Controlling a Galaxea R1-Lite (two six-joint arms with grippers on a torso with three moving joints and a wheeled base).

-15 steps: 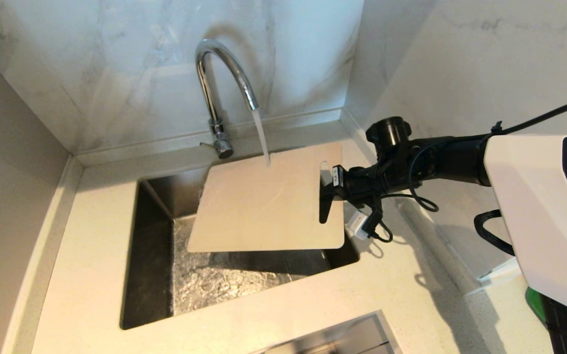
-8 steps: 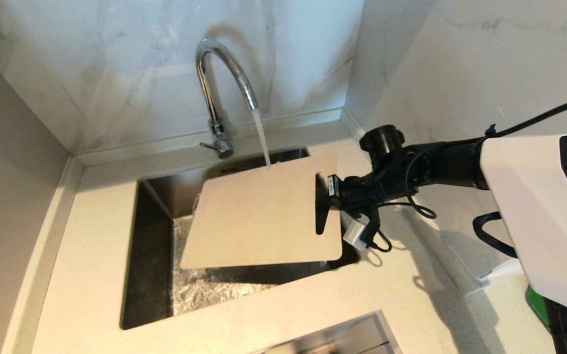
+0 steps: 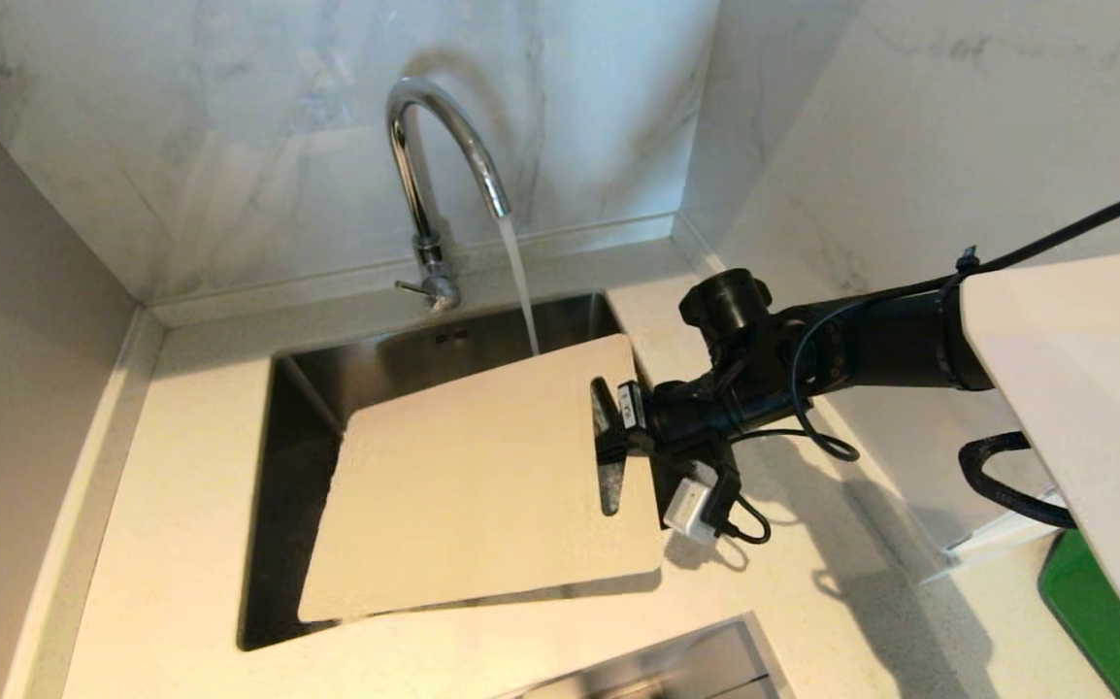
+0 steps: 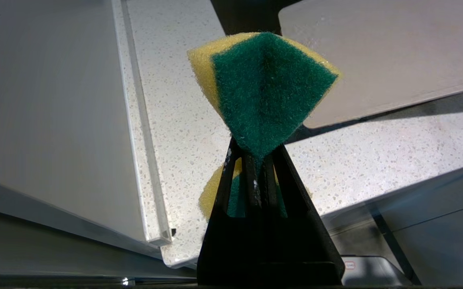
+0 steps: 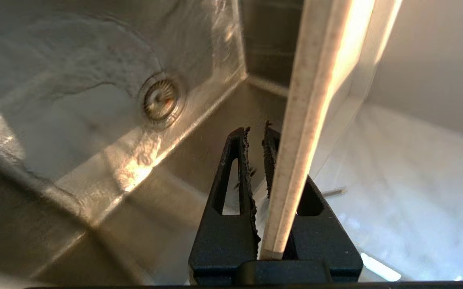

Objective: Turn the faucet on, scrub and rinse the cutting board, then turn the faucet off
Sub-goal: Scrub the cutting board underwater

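The sink point(image 3: 298, 505) is taken as landmark. The cutting board point(image 3: 482, 476) is held nearly flat above the sink, covering most of the basin, its near edge overhanging the bench point(image 3: 181, 670) at the sink's front rim. The right end effector point(image 3: 609, 442) is clenched on the board's end by the handle slot point(image 3: 609, 485), above the sink's right rim; in the right wrist view the board's thin edge point(image 5: 299, 160) is seen clamped between the black fingers point(image 5: 235, 168), with the drain point(image 5: 160, 99) in the sink floor beyond. The faucet point(image 3: 434, 184) stands behind the sink's back rim, its lever point(image 3: 416, 287) at the base; a stream of water point(image 3: 519, 286) falls from the spout and meets the board's far edge. The left end effector point(image 4: 255, 160) is closed on a green-and-yellow sponge point(image 4: 263, 88), held over the speckled bench to the front of the sink, just beside a corner of the board point(image 4: 376, 52). A green mat point(image 3: 1089, 612) is partly seen on the bench well to the right of the sink.
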